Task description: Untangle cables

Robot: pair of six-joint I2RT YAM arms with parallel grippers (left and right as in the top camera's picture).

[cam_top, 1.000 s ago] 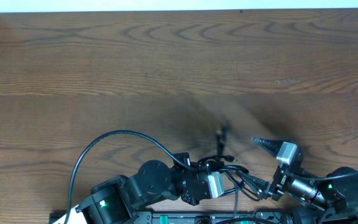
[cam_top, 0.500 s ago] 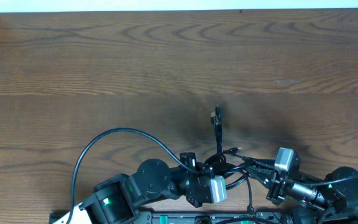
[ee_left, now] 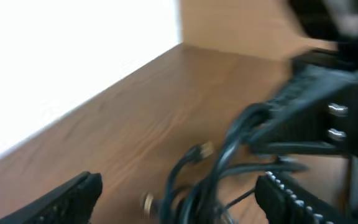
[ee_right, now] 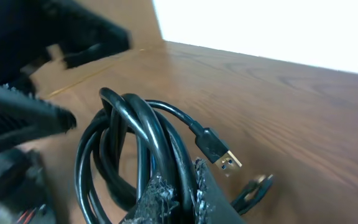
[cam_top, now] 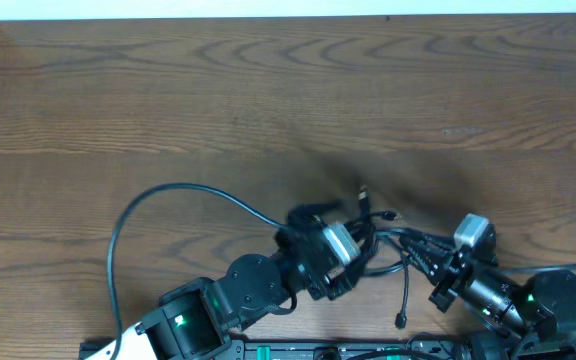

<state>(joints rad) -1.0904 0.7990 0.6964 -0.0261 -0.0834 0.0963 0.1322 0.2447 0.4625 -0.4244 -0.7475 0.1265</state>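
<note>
The cables (cam_top: 383, 243) are a tangle of thin black cords near the table's front edge, between my two grippers. One plug end (cam_top: 361, 191) points away from me and another end (cam_top: 401, 320) hangs toward the front. In the right wrist view the coiled cables (ee_right: 126, 140) run into my right gripper (ee_right: 176, 196), which is shut on a strand; a USB plug (ee_right: 219, 152) sticks out beside it. My left gripper (ee_left: 182, 202) is open, its fingers (ee_left: 73, 199) wide on either side of the blurred cables (ee_left: 213, 177). From overhead, the left gripper (cam_top: 356, 250) faces the right gripper (cam_top: 415, 245).
A thick black arm cable (cam_top: 183, 195) arcs over the table left of the left arm. The wooden table (cam_top: 268, 90) stretches away beyond the bundle. A white wall edge runs along the far side.
My left gripper has opened and let go of the cables, and its arm has swung up and toward the back. The right gripper has closed on the bundle, which has shifted right.
</note>
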